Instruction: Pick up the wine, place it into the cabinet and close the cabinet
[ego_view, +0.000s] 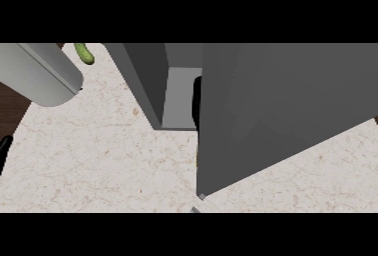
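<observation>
On the pale marbled counter (96, 160), the grey cabinet (148, 75) is standing with its door (280, 115) swinging across most of the view, leaving only a narrow gap onto the lighter interior. Inside that gap a dark upright shape (196, 100) is showing at the door's edge; it is probably the wine, already set in the cabinet, though too little of it is visible to be sure. At the upper left a grey cylindrical object is showing at the corner of the counter, and beside it a small green vegetable (85, 53) is lying near the far edge. A thin black sliver (4, 150) is poking in at the left border; whether it is part of a hand cannot be told. Neither hand is showing, so whether either is released, clenched or grasping anything cannot be said.

The step in hand is looking like the closing of the door. The risk from here is the door meeting the bottle if it is standing too near the opening, which could tip it or stop the door short. With the panel blocking the view, a push could also land off the door's edge.
</observation>
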